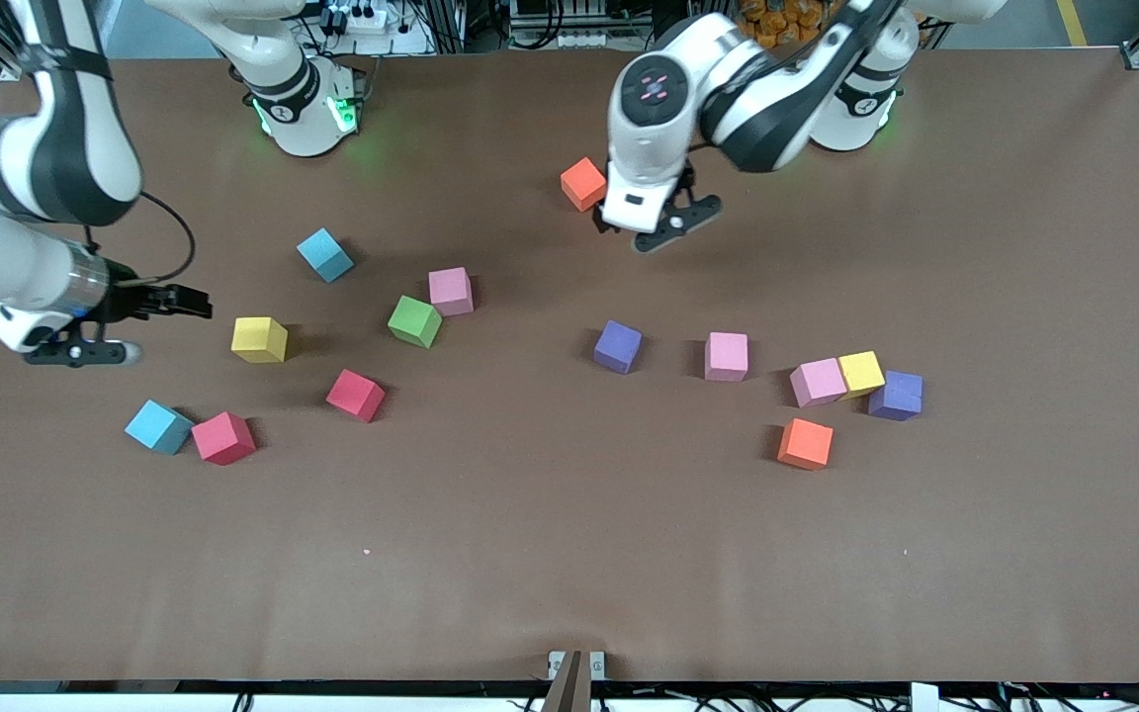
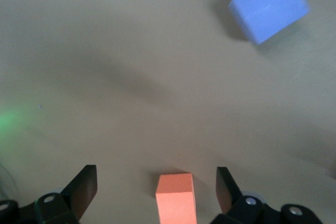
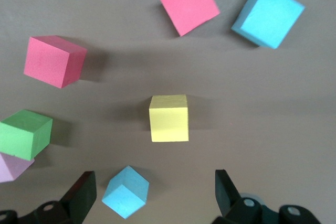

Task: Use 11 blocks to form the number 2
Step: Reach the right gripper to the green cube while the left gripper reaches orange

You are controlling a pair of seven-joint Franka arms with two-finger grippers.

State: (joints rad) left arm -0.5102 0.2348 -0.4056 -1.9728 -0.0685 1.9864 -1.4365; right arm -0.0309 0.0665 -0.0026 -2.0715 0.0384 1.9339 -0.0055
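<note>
Blocks lie scattered across the brown table [image 1: 569, 554], none stacked or inside anything. Left gripper [image 1: 657, 229], fingers wide and empty, hangs over an orange block [image 1: 583, 184] near its base. Right gripper [image 1: 179, 302], equally wide and empty, hovers beside a yellow block [image 1: 259, 339].

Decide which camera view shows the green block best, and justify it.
The front view: the green block sits whole, beside a pink block. The right wrist view cuts it at the frame edge. The left wrist view misses it.
</note>
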